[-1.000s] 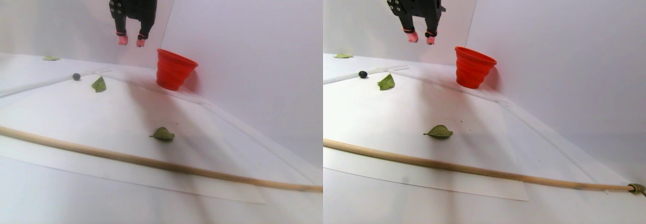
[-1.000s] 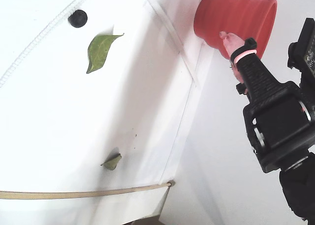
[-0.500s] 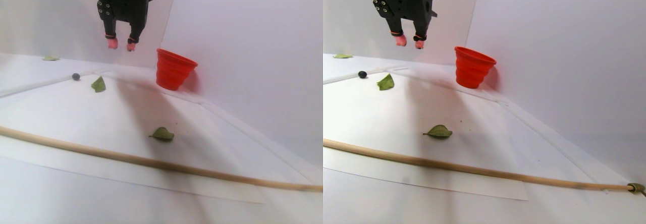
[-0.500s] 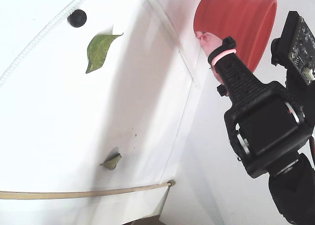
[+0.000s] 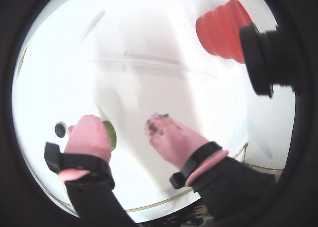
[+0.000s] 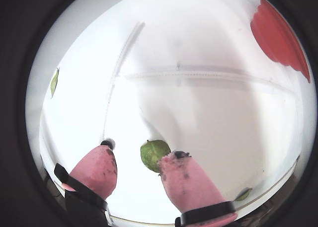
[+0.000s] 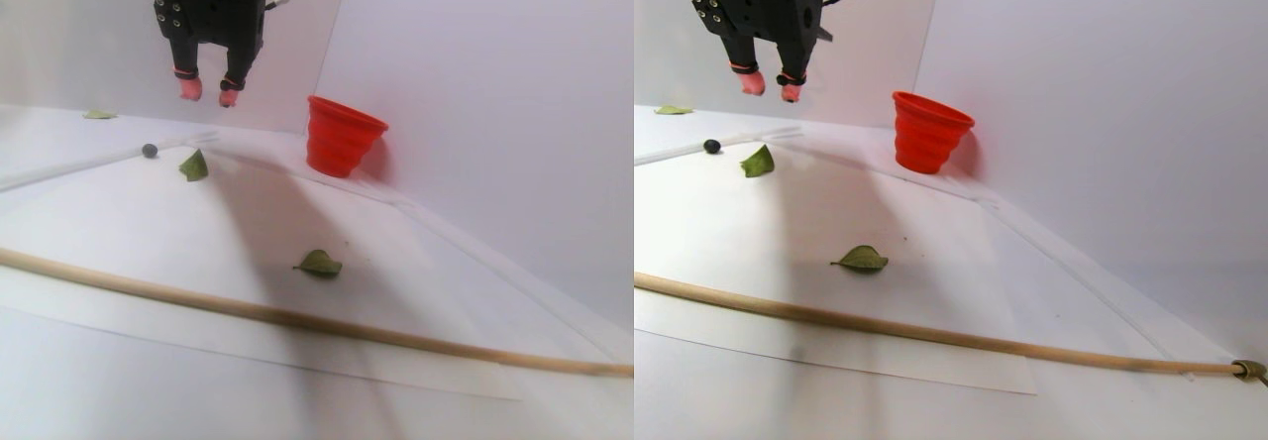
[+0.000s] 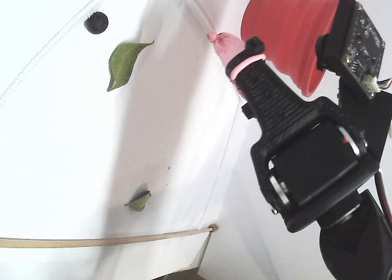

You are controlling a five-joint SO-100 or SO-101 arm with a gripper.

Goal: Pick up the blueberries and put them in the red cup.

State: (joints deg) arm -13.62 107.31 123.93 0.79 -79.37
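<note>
One dark blueberry (image 7: 150, 150) lies at the back left of the white sheet, by a raised seam; the fixed view shows the blueberry (image 8: 96, 22) at the top left. The red cup (image 7: 342, 140) stands upright at the back, near the wall corner. My gripper (image 7: 209, 93) hangs high in the air to the left of the cup, open, with nothing between its pink fingertips (image 5: 87, 132). In a wrist view the blueberry (image 6: 107, 143) peeks out just past the left fingertip, far below. The red cup (image 5: 221, 31) sits at the upper right there.
A green leaf (image 7: 194, 166) lies just right of the berry, another leaf (image 7: 318, 263) mid-sheet, a third leaf (image 7: 99, 114) far back left. A long wooden stick (image 7: 297, 318) crosses the front of the sheet. White walls close in behind and to the right.
The gripper has travelled left, away from the red cup and toward the berry side, dropping slightly. It stays open and empty. Berry, leaves and cup have not moved.
</note>
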